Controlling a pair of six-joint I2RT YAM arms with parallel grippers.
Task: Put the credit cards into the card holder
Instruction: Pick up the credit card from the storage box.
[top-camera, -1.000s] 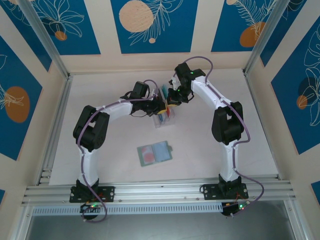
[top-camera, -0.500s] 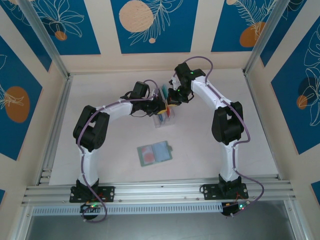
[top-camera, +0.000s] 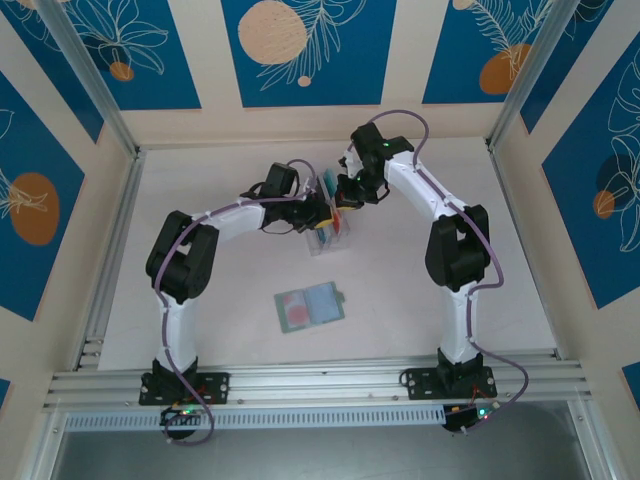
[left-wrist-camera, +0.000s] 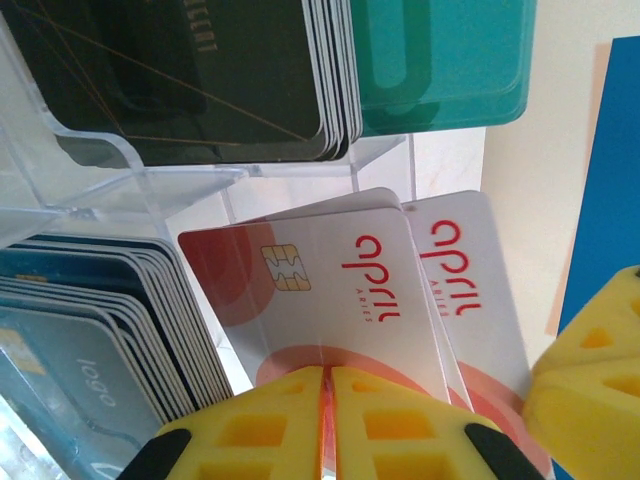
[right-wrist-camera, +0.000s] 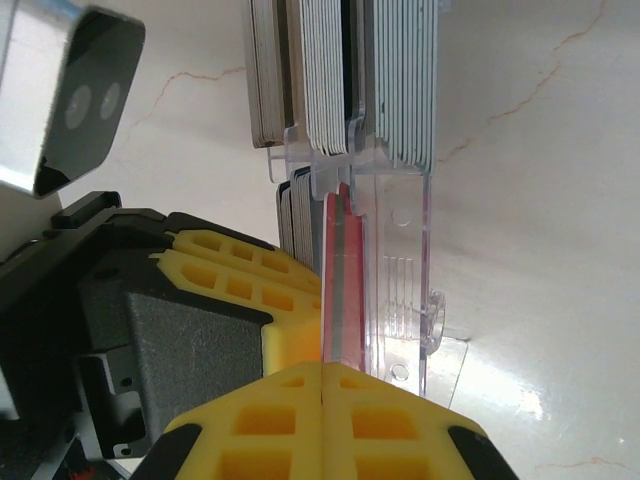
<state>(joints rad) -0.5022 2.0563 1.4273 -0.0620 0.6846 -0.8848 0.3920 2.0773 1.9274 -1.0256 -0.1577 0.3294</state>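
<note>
The card holder (top-camera: 318, 303) lies open on the table in front of the arms, with a red card (top-camera: 294, 309) in its left side. Further back stands a clear rack (top-camera: 329, 240) full of credit cards. My left gripper (top-camera: 322, 213) is at the rack, shut against the face of a cream and red card (left-wrist-camera: 330, 290) that stands in a slot (left-wrist-camera: 328, 370). A matching card (left-wrist-camera: 475, 290) stands just behind it. My right gripper (top-camera: 345, 197) (right-wrist-camera: 322, 365) is shut, its tips close over the edges of the red cards (right-wrist-camera: 338, 270).
The rack (left-wrist-camera: 150, 190) also holds dark cards (left-wrist-camera: 200, 80), a teal card (left-wrist-camera: 440, 60) and a stack of blue cards (left-wrist-camera: 90, 330). Both grippers crowd the same slot, with the left gripper's fingers (right-wrist-camera: 230, 265) right beside the right one. Walls enclose the table.
The right wrist has shifted slightly upward. The left arm, the rack and the card holder stay where they were.
</note>
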